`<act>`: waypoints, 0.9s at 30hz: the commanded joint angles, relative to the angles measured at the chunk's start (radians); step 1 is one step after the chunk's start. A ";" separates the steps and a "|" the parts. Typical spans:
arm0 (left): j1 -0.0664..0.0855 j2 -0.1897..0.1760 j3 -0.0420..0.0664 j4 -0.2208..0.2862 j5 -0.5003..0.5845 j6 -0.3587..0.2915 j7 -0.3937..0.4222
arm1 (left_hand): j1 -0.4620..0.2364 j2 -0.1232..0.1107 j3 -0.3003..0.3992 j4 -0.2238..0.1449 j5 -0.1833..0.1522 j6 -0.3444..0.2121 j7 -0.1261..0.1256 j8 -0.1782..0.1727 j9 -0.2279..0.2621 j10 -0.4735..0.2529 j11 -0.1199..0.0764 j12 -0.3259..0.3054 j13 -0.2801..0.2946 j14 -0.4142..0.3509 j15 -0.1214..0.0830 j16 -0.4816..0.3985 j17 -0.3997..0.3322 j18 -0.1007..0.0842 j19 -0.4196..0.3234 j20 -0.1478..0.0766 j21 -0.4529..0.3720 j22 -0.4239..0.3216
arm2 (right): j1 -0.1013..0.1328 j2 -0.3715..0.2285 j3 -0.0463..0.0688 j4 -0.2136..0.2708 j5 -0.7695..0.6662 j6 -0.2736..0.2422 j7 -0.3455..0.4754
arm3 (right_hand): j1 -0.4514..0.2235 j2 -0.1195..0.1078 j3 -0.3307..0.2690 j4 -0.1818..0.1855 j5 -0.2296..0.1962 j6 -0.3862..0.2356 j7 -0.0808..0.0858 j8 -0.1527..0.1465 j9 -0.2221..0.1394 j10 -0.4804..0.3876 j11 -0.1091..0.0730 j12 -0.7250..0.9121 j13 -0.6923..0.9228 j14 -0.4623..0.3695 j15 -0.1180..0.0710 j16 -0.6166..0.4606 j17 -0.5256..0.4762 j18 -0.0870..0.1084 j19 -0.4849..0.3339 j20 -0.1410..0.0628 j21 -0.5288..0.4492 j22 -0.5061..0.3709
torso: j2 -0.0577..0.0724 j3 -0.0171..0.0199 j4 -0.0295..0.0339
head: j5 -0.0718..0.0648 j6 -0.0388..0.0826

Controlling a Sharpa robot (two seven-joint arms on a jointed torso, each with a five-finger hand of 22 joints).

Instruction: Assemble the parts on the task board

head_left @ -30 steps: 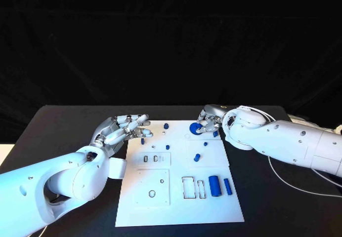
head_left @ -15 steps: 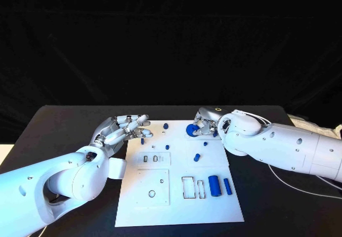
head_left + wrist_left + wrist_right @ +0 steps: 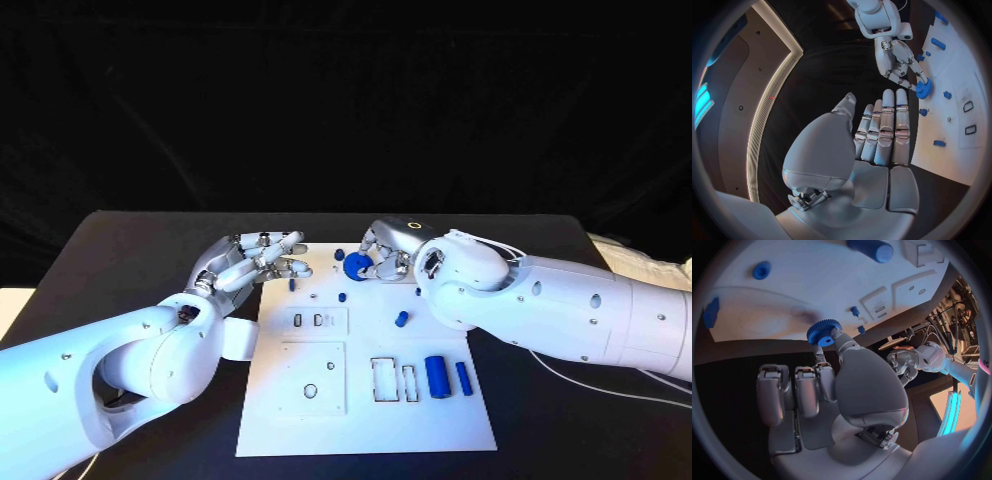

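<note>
**A:** Start at your left. What is there?

**B:** Left hand (image 3: pixel 257 258), silver, many-fingered, hovers just off the left edge of the white rectangular task board (image 3: pixel 361 425), near its far corner. Fingers straight and side by side, thumb set apart. You hold nothing in it.

**A:** And on the board itself?

**B:** Small blue pegs scattered over its far half; one lies just beside the left hand's fingertips, another short blue peg (image 3: pixel 400 319) lies near the board's middle. On the near half, right side, a thick blue cylinder (image 3: pixel 436 377) stands by a thinner blue bar (image 3: pixel 463 378), both beside open rectangular slots.

**A:** The gear?

**B:** The blue toothed gear wheel (image 3: pixel 358 265) sits over the far end of the board, pinched in your right hand (image 3: pixel 387 256). The right wrist view shows the thumb and a finger pressed on the gear's rim (image 3: pixel 824 332), other fingers curled in toward the palm. The gear is held clear of the board.

**A:** Right arm?

**B:** It crosses above the board's right edge, far half.
</note>
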 commanded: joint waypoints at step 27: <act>0.001 0.004 0.001 0.002 0.001 0.023 -0.002 | 0.001 0.010 0.001 -0.007 -0.004 -0.002 0.002 -0.006 0.000 0.001 0.005 -0.005 0.000 -0.002 0.005 0.004 0.002 0.011 0.010 0.000 0.002 -0.002 | -0.023 0.177 -0.007 -0.153 -0.046 0.019 -0.013 | -0.026 -0.008 0.003 0.008 -0.012 0.004 -0.007 -0.012 0.005 0.016 -0.005 -0.015 0.108 0.085 -0.003 0.004 0.161 -0.010 0.041 -0.004 0.005 0.108 | 0.002 0.0015 -0.0028 | 0.020 -0.006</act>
